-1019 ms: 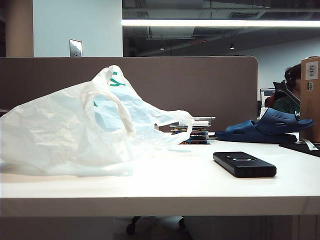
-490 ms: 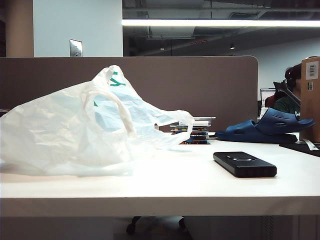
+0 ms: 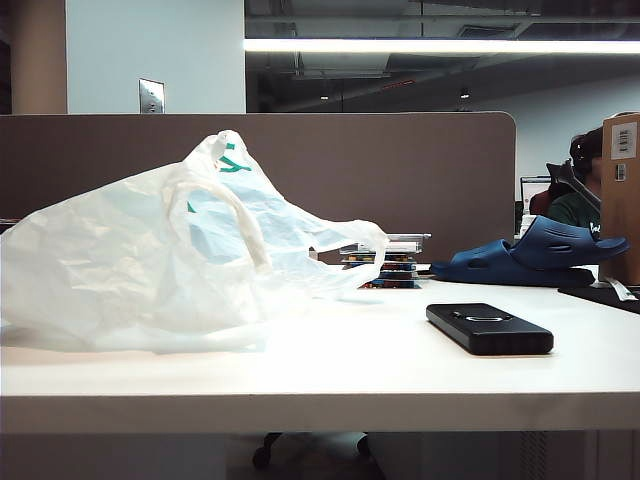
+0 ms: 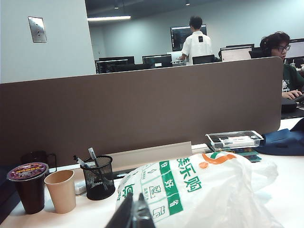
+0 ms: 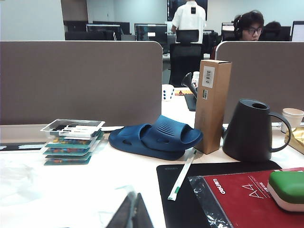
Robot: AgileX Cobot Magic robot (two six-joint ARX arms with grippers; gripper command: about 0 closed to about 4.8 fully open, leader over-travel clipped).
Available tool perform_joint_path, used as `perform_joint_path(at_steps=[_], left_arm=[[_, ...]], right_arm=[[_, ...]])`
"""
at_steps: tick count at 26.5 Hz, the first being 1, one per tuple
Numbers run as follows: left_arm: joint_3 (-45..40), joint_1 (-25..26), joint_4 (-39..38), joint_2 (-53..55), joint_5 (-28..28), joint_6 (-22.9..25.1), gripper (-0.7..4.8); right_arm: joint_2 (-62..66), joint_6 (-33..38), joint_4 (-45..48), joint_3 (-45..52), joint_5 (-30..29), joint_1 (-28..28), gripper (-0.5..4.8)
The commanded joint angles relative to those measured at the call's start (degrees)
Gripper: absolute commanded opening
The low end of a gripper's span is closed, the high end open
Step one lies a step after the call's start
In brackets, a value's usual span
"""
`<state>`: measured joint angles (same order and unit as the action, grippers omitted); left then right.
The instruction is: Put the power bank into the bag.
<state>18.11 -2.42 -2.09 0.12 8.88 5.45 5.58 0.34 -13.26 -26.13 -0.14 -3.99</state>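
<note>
Room: office with a brown partition (image 3: 400, 170) running behind a white desk (image 3: 340, 380), ceiling light strip on overhead.
Bag: big crinkly white bag (image 3: 170, 260) with green print, slumped on the desk at about 9 o'clock in the exterior view, loop handle showing on its front.
Power bank: flat black power bank (image 3: 489, 328) lying on the desk at roughly 4 o'clock, well apart from the bag, ring mark facing up.
Clog: blue rubber clog (image 3: 530, 255) sits behind the power bank, toward 3 o'clock.
Trays: small stack of clear trays (image 3: 388, 262) between the bag's tip and the clog, back near the partition.
Left tool (image 4: 135, 216): fingers pinched together, holding nothing, just peeking into its wrist view with the bag right ahead.
Right tool (image 5: 133, 213): also pinched closed and empty; something pale and blurry lies by it, probably the bag's edge.
Extras: mesh pen cup (image 4: 98, 177) and paper cup (image 4: 60, 190) off beside the bag.
</note>
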Motion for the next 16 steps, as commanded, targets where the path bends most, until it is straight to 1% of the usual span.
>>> perform_joint_path(at_steps=[1,7,8,10,11,16], left_arm=[[1.07,0.0,-0.7,0.02,0.37,-0.42,-0.06],[3.02,0.0,-3.63,0.35,0.33,-0.39,-0.06],[3.28,0.0,-4.28,0.35,0.35,-0.42,-0.06],[3.28,0.0,-4.81,0.35,0.42,-1.07,-0.06],[3.28,0.0,-4.79,0.44,0.46,-1.77,-0.06],[3.28,0.0,-4.46,2.38,4.35,-2.49,-0.06]], right_arm=[[1.97,0.07,-0.96,-3.32,0.0,0.09,-0.09],[8.66,0.04,-3.89,-10.62,-0.02,0.09,-0.09],[11.72,0.04,-5.07,-13.25,-0.9,0.09,-0.09],[17.35,0.04,-6.69,-18.03,-6.21,0.11,-0.09],[19.06,0.02,-7.56,-19.61,-7.61,0.11,-0.09],[25.92,0.02,-11.82,-26.91,-11.58,0.11,-0.09]])
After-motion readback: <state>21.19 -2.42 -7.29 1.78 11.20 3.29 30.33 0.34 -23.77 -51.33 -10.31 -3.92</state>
